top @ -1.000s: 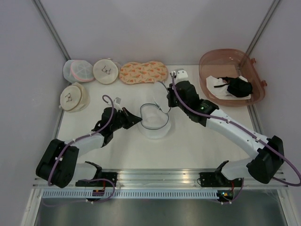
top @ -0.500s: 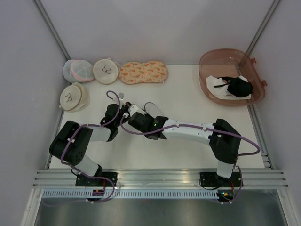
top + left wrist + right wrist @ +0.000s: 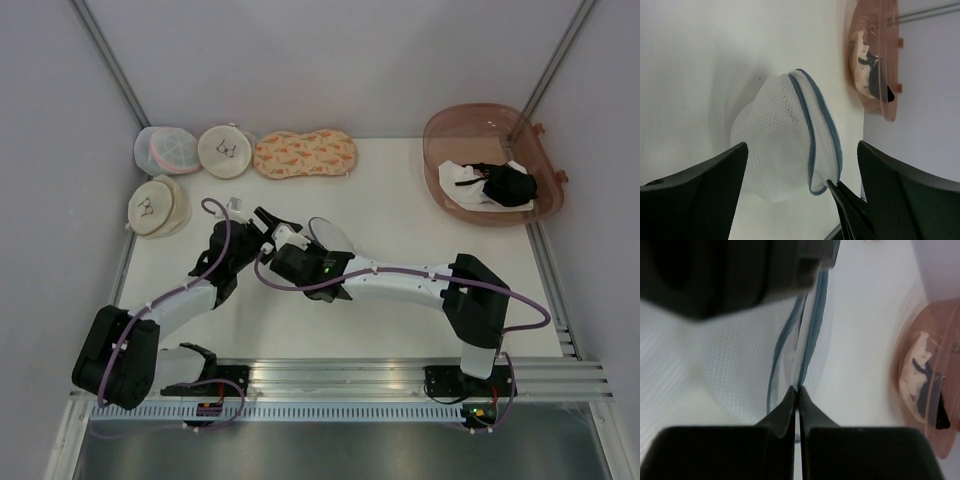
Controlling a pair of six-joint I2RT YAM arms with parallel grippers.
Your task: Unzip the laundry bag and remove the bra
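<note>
The right gripper (image 3: 799,390) pinches the zipper (image 3: 812,330) of the laundry bag (image 3: 775,145), which sits just ahead of the left gripper (image 3: 801,150), its fingers spread wide. The bag looks empty. The bra (image 3: 508,185) lies in a tub (image 3: 440,140) well beyond both grippers, so little seems left.

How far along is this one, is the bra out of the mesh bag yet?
Seemingly done: the bag has its zipper edges parted, no dark cloth shows through its mesh, and the black bra lies in the brown tub. In hand: the right claw is shut on the zipper rim; the left claw is open, facing the bag. Left: probably only letting go.
</note>
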